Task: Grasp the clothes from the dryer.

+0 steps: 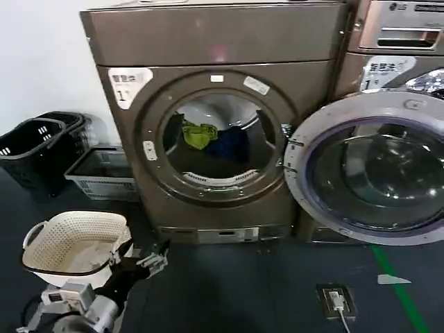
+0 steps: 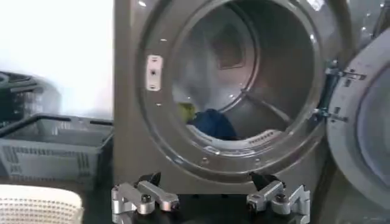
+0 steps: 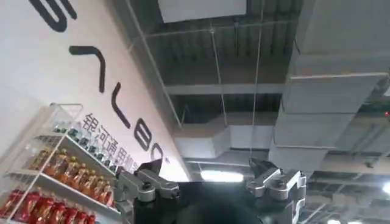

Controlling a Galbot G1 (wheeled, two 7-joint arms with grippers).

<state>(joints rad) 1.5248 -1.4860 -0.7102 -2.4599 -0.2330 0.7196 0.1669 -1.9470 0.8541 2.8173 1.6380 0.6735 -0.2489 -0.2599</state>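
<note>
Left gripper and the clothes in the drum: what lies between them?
In the left wrist view, only the dryer's lower porthole rim separates the open left gripper from the clothes; the door is swung aside.

The dark floor (image 1: 229,291) is carrying everything here. The bronze dryer (image 1: 215,41) is standing on it toward twelve o'clock, with the silver machine (image 1: 395,41) sitting at two. A grey crate (image 1: 104,173) and black baskets (image 1: 38,149) are resting at ten, a white basket (image 1: 73,246) at eight. A floor socket (image 1: 336,302) is lying at five, beside a green stripe (image 1: 399,291).
</note>
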